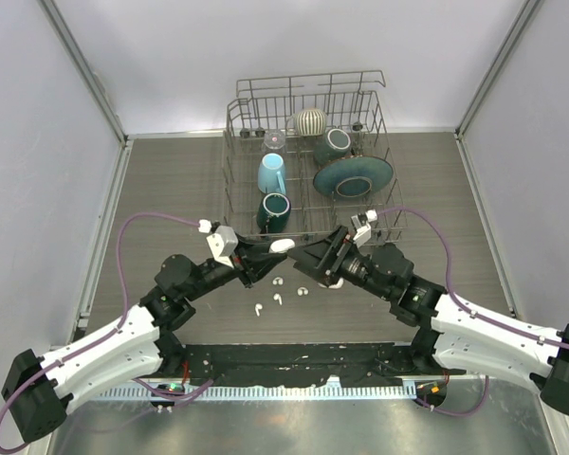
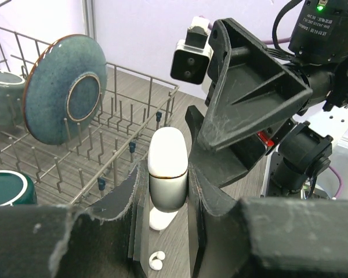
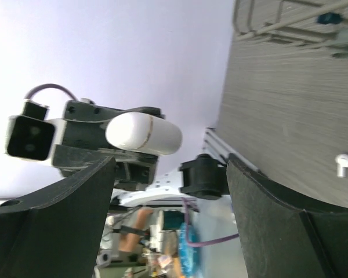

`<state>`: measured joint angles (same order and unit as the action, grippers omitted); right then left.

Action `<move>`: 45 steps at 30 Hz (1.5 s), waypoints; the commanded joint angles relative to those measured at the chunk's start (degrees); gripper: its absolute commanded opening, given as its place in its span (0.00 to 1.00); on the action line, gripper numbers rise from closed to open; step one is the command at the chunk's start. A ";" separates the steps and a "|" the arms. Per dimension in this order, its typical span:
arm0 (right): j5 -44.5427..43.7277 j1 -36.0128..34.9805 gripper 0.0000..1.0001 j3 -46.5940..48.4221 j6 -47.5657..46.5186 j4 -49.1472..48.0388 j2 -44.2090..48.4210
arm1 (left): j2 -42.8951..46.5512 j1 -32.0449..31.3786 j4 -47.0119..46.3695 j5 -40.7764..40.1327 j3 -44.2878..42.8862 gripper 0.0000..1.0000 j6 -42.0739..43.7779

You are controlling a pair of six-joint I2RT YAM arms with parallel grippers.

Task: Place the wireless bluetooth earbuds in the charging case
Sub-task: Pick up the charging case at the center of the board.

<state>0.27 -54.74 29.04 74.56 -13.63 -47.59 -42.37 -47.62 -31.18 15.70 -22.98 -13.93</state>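
Observation:
My left gripper (image 1: 277, 246) is shut on the white charging case (image 1: 283, 245) and holds it above the table. In the left wrist view the case (image 2: 168, 168) stands upright between the fingers, lid closed along its seam, gripper (image 2: 168, 194). Small white earbuds (image 1: 259, 308) (image 1: 278, 298) lie on the table below, and one earbud (image 2: 156, 262) shows between the left fingers. My right gripper (image 1: 320, 263) is open, just right of the case and facing it. In the right wrist view the case (image 3: 144, 133) sits beyond the empty open gripper (image 3: 171, 220), and an earbud (image 3: 343, 163) lies on the table.
A wire dish rack (image 1: 235, 180) stands behind both grippers, holding a blue plate (image 1: 353, 176), a light blue mug (image 1: 271, 173), a dark green mug (image 1: 274, 212) and bowls. The rack's front rim is close to the grippers. Grey walls enclose the table.

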 commanded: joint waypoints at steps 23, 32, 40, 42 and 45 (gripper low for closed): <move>1.66 0.25 0.51 -2.67 19.12 -25.22 -9.09 | -1.93 -0.02 -6.70 6.53 -0.92 0.00 0.93; 2.01 0.34 0.01 -3.72 19.74 -27.85 -9.18 | -1.66 -0.02 -5.65 4.87 -0.75 0.39 0.23; 0.96 0.34 0.01 -5.04 21.85 -30.23 -9.10 | -1.05 0.07 -8.54 2.40 0.92 0.59 -0.83; 1.05 0.34 0.01 -5.13 21.94 -30.14 -9.45 | -0.96 -0.02 -9.16 2.23 1.27 0.59 -0.83; 1.31 0.34 0.01 -5.31 22.55 -30.84 -9.97 | -1.31 -0.02 -10.21 2.23 1.10 0.58 -0.83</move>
<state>1.65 -54.26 23.66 95.57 -39.70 -56.80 -44.07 -47.51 -36.21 18.92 -21.78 -14.74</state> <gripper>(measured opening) 0.558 0.586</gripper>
